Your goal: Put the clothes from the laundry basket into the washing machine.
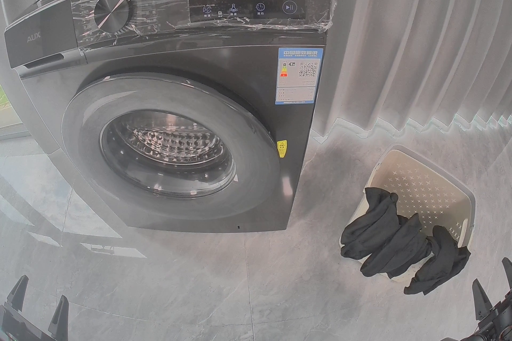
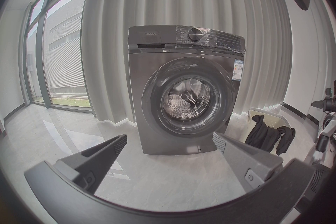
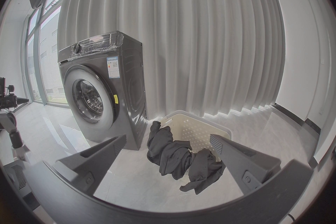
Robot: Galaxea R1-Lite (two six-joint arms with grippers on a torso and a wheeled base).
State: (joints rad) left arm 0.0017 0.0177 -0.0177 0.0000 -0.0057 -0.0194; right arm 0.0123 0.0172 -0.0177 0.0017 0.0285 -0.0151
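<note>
The washing machine [image 1: 176, 145] at eleven o'clock seems to have its round door [image 1: 168, 153] shut, so that likely needs opening first. The black clothes [image 1: 394, 243] hang over the near rim of the laundry basket [image 1: 426, 182] at four o'clock and are best pinched at a thick fold. At seven o'clock the left gripper [image 1: 41, 290] has its fingers spread wide and empty. The right gripper [image 1: 490, 273], near the clothes, is likewise wide and empty.

The basket [image 1: 426, 187] stands on the floor [image 1: 213, 278] right of the washing machine [image 1: 213, 86], clothes [image 1: 394, 241] draped over its near rim.
</note>
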